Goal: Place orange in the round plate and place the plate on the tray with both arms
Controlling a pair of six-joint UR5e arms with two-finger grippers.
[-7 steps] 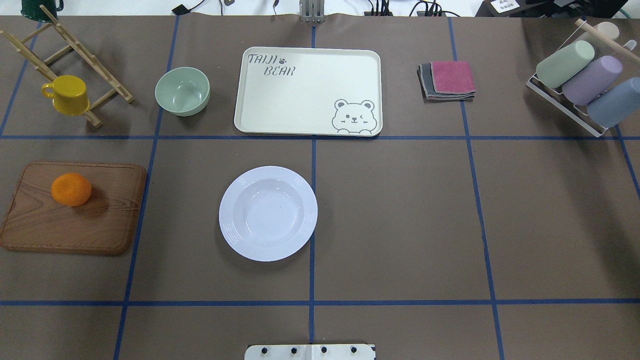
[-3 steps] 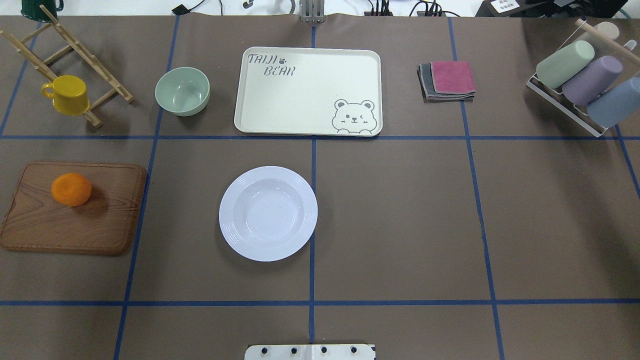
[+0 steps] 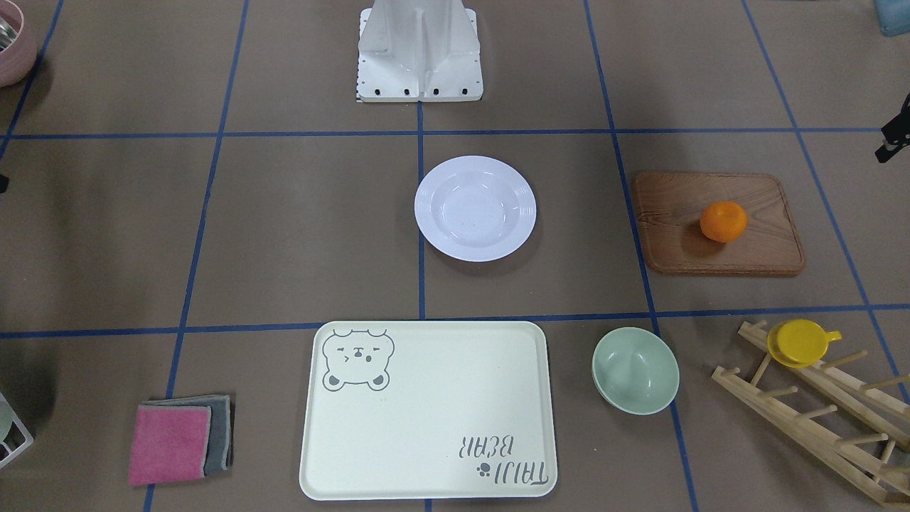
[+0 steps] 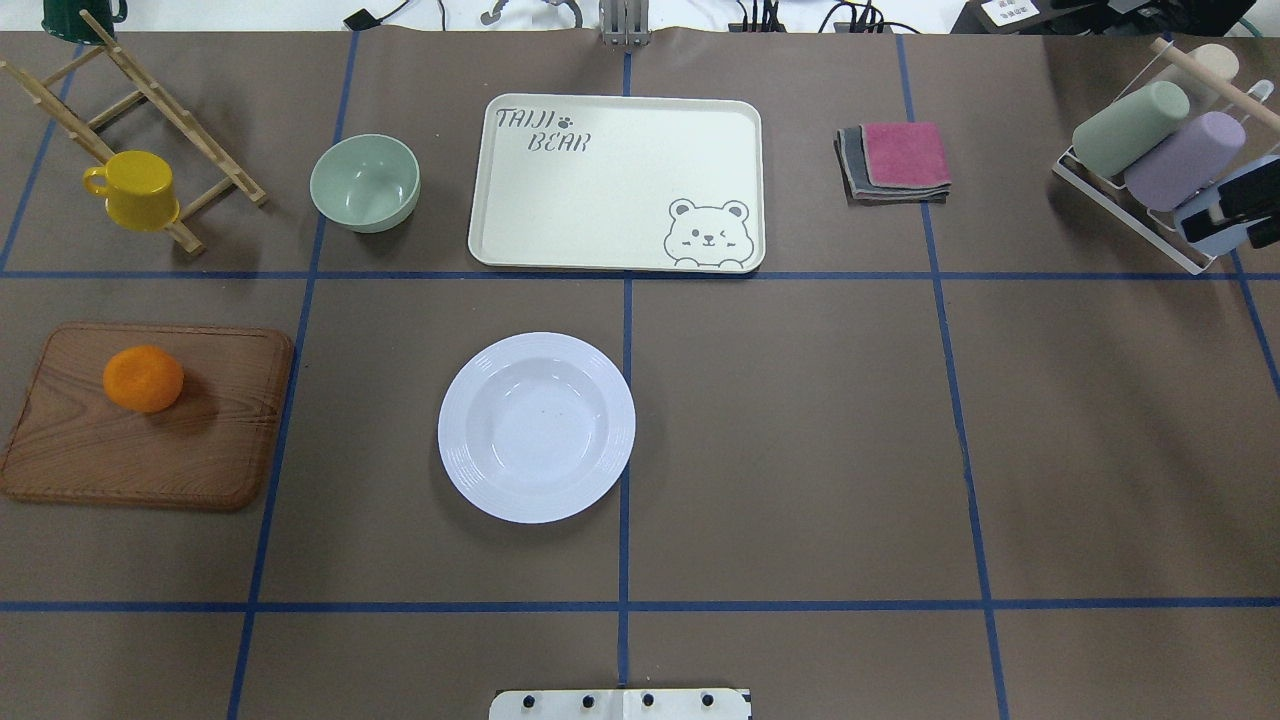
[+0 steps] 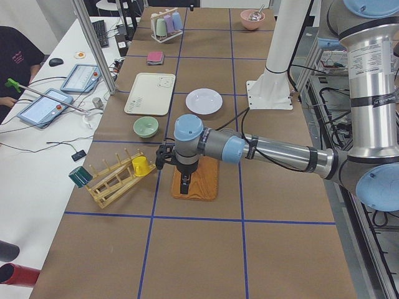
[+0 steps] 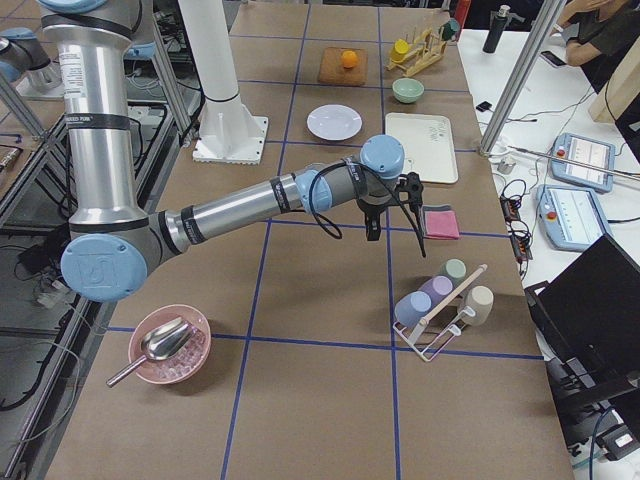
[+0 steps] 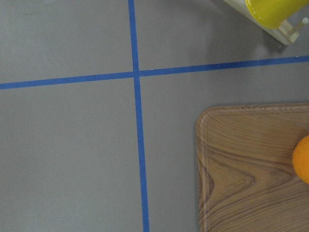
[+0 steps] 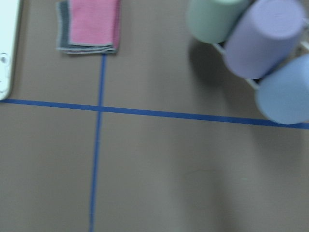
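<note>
The orange (image 4: 143, 379) lies on a brown wooden board (image 4: 150, 450) at the table's left. An empty white round plate (image 4: 536, 427) sits near the middle, and the cream bear tray (image 4: 610, 180) lies bare behind it. In the exterior left view my left gripper (image 5: 184, 182) hangs above the board, hiding the orange there; only a black sliver of it (image 3: 894, 136) shows in the front-facing view. My right gripper (image 4: 1232, 208) pokes in at the right edge, over the cup rack. Both grippers are open. The wrist views show no fingers.
A pale green bowl (image 4: 364, 182) stands left of the tray. A yellow cup (image 4: 135, 190) hangs on a wooden rack (image 4: 150, 110). Folded pink and grey cloths (image 4: 895, 160) lie right of the tray. Pastel cups (image 4: 1150, 150) fill a wire rack at the far right.
My right gripper has come into the overhead view at the right edge, over the cup rack. The orange, plate and tray have not moved.
</note>
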